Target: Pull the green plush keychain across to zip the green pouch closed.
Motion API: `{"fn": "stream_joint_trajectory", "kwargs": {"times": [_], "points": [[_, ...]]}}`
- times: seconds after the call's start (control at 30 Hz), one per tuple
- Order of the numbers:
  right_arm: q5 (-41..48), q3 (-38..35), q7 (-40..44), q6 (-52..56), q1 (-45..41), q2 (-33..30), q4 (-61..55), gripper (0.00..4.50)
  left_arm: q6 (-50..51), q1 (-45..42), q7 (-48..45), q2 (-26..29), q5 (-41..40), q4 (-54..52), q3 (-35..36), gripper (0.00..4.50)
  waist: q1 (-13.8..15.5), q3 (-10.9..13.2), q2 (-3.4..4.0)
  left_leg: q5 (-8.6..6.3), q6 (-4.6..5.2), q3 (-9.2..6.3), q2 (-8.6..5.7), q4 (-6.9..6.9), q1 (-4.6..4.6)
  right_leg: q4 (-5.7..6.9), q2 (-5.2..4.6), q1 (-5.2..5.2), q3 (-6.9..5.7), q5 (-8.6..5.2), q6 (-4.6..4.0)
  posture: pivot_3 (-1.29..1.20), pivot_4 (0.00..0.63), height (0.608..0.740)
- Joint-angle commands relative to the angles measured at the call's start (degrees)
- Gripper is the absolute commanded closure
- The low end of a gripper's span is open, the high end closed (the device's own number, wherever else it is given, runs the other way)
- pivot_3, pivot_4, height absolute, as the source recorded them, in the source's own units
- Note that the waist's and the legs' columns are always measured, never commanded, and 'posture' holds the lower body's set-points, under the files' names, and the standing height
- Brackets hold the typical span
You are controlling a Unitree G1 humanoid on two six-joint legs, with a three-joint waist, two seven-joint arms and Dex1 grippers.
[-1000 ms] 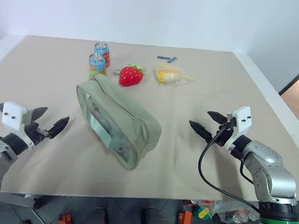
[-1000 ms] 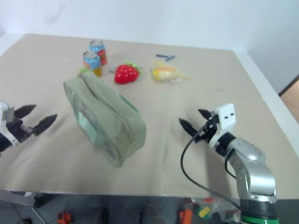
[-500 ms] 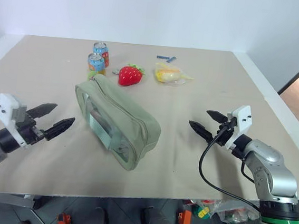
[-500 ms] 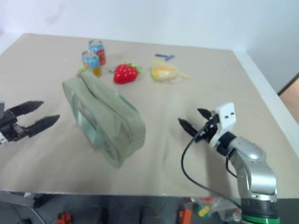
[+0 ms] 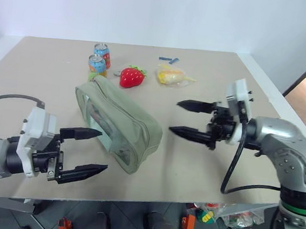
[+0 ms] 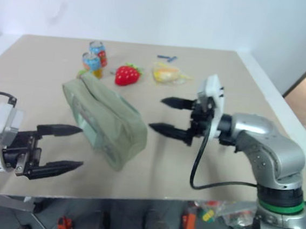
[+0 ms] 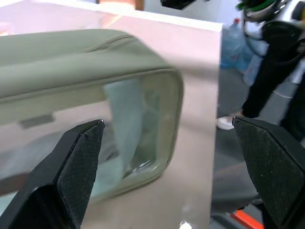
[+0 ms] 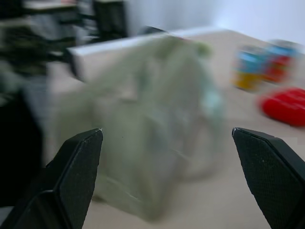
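Pouch — the green pouch (image 5: 118, 123) is lying diagonally mid-table, its clear window facing the near-left side, its zipper running along the top. At its far end, toward 11 o'clock, the green plush keychain (image 5: 94, 77) is peeking out beside two cans (image 5: 100, 59), with a red strawberry plush (image 5: 131, 77) and a yellow packet (image 5: 171, 75) further toward 1 o'clock. The left gripper (image 5: 91, 151) is hovering at the pouch's 8 o'clock, fingers spread wide and empty. The right gripper (image 5: 179, 117) is hanging at 3 o'clock — equally wide, gripping nothing.
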Motion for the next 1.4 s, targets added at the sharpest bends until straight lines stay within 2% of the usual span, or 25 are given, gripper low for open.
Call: {"fn": "stream_joint_trajectory", "kwargs": {"times": [0.03,0.13,0.17,0.23,0.57,0.6,0.77,0.87,1.0,1.2,1.37,1.4], "points": [[-2.6,2.2,-2.9,-1.2,-1.5,2.5,1.3,0.0,-0.3,-1.0,0.8,-0.2,-0.2,-1.6,-1.7,0.05,0.0,0.0,0.02,0.0,0.0,0.04,0.01,0.0,-0.03,0.0,0.0,-0.05,0.03,0.01,-0.02,0.0,0.15,0.74],[-4.2,3.1,-3.8,-2.2,-1.3,4.1,3.3,0.0,-0.6,-1.7,1.4,-0.2,0.4,-1.4,-2.9,0.05,0.0,0.0,0.03,0.0,0.0,0.05,0.03,-0.01,-0.07,0.0,0.03,-0.08,0.03,0.03,-0.05,0.0,0.15,0.74],[-4.2,3.1,-3.9,-2.2,-1.2,4.6,3.6,0.25,-0.7,-1.8,1.4,-0.3,0.6,-1.4,-3.2,0.01,0.0,0.0,0.02,0.0,0.0,0.05,0.03,-0.02,-0.07,0.0,0.03,-0.08,0.03,0.03,-0.05,0.0,0.15,0.74],[-4.2,3.2,-4.3,-2.1,-1.1,5.3,4.2,0.79,-0.9,-2.1,1.7,-0.5,0.8,-1.3,-3.5,0.0,0.0,0.0,0.03,-0.01,-0.01,0.05,0.04,-0.04,-0.07,0.01,0.04,-0.08,0.02,0.03,-0.05,0.0,0.15,0.74],[-0.6,4.3,-1.7,2.6,-0.7,5.2,2.1,4.27,-1.1,-2.3,3.2,-2.0,0.9,-1.2,-4.1,0.0,0.0,0.0,0.03,-0.01,-0.01,0.05,0.2,-0.04,0.0,0.01,0.19,-0.09,-0.03,0.13,-0.21,0.0,0.15,0.74],[-0.4,4.5,-1.4,2.9,-0.7,5.1,1.9,4.49,-1.1,-2.5,3.5,-2.3,1.0,-1.2,-4.3,0.0,0.0,0.0,0.03,-0.01,-0.01,0.04,0.2,-0.04,0.0,0.01,0.19,-0.09,-0.04,0.14,-0.22,0.0,0.15,0.74],[-1.5,5.8,1.7,2.4,-1.7,3.2,1.7,4.49,-1.6,-3.1,3.7,-3.1,2.3,-1.0,-5.7,0.0,0.0,0.0,0.03,-0.01,-0.01,0.08,0.18,-0.02,-0.01,0.0,0.17,-0.08,0.0,0.13,-0.22,0.0,0.15,0.74],[-5.2,7.1,8.9,-2.2,-6.2,-0.9,7.2,4.49,-1.8,-3.5,3.7,-3.5,2.8,-0.9,-6.4,0.0,0.0,0.0,0.04,-0.01,-0.01,0.13,0.18,-0.02,-0.02,0.0,0.16,-0.1,0.02,0.13,-0.22,0.0,0.15,0.74],[-18.1,11.7,21.4,-20.2,-18.3,-5.2,28.3,4.49,-2.1,-4.7,3.5,-4.0,3.7,-0.3,-7.7,0.0,-0.1,0.1,0.11,-0.01,-0.01,0.28,0.19,0.05,-0.01,-0.01,0.16,-0.13,0.07,0.14,-0.22,0.0,0.15,0.74],[-29.5,13.8,30.4,-43.1,-34.4,-1.1,61.8,4.49,-2.7,-5.5,3.1,-4.6,4.8,-0.1,-9.3,0.0,-0.2,0.1,0.08,0.0,0.0,0.44,0.21,0.03,0.08,-0.02,0.16,-0.1,0.13,0.16,-0.27,0.0,0.15,0.74],[-32.2,12.7,34.8,-48.7,-37.8,1.7,72.1,4.49,-2.7,-5.1,4.0,-5.2,5.0,-0.8,-9.2,0.0,-0.2,0.1,0.08,-0.07,0.03,0.4,0.22,-0.22,0.05,0.01,0.18,-0.17,0.13,0.1,-0.4,0.0,0.15,0.74],[-32.4,12.4,35.3,-49.3,-37.9,2.0,73.1,3.99,-2.7,-5.1,4.1,-5.2,5.1,-0.8,-9.1,0.0,-0.2,0.1,0.08,-0.13,0.02,0.4,0.24,-0.23,0.06,0.03,0.2,-0.18,0.12,0.07,-0.43,0.0,0.15,0.74]]}}
